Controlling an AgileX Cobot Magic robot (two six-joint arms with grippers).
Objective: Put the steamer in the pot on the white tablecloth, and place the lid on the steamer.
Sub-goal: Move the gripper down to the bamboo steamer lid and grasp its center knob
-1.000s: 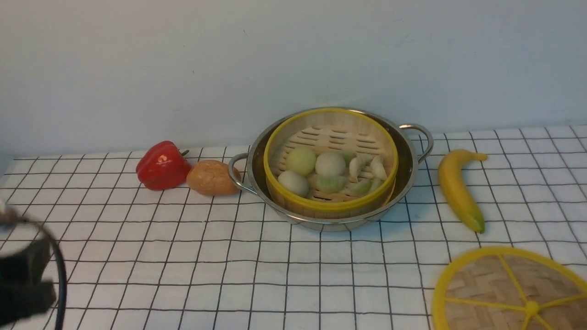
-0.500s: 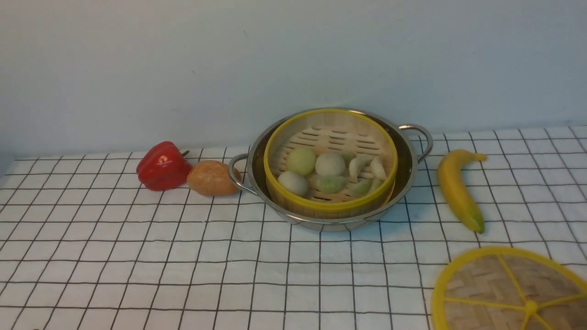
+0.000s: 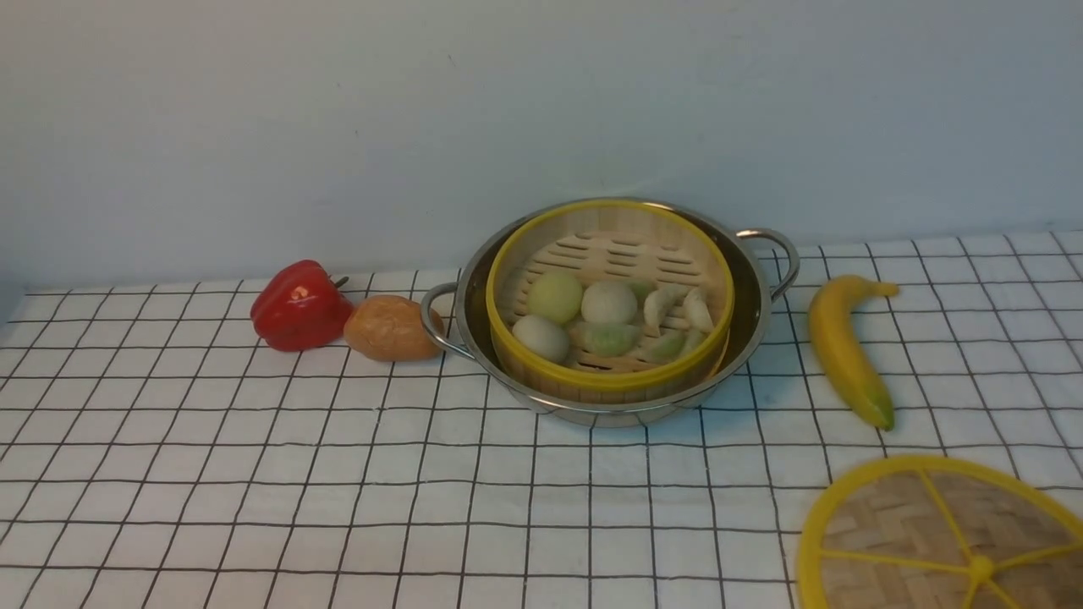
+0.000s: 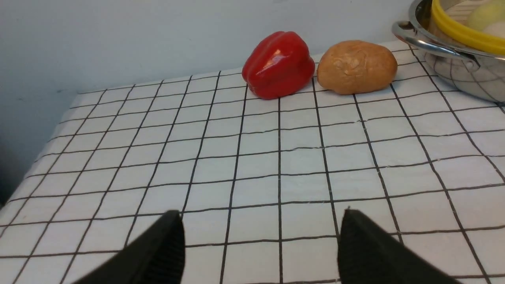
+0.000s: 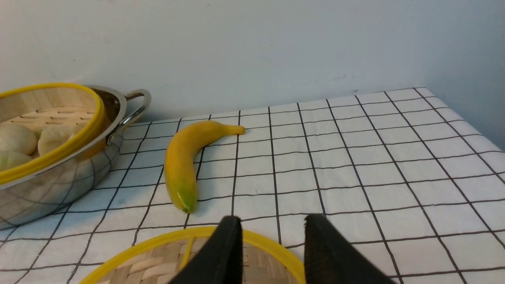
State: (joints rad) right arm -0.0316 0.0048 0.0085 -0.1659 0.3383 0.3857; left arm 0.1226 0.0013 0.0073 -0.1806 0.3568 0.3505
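The steamer (image 3: 605,378), a bamboo basket with yellow rims holding pale buns and greenish dumplings, sits inside the shiny pot (image 3: 751,334) at the back middle of the white tablecloth (image 3: 338,474). The woven lid (image 3: 897,524) lies flat on the cloth at the front right, partly cut off by the frame. Neither arm shows in the front view. In the left wrist view my left gripper (image 4: 260,215) is open over bare cloth, well short of the pot (image 4: 461,75). In the right wrist view my right gripper (image 5: 272,219) is open above the lid's (image 5: 158,264) far rim, holding nothing.
A red pepper (image 3: 299,306) and a brown bread roll (image 3: 391,328) lie just left of the pot's handle. A banana (image 3: 842,347) lies to the pot's right, between the pot and the lid. A pale wall stands behind the table.
The left arm, seen at the lower left edge of the front view a second ago, has drawn back out of that view. Steamer, pot and lid have not moved.
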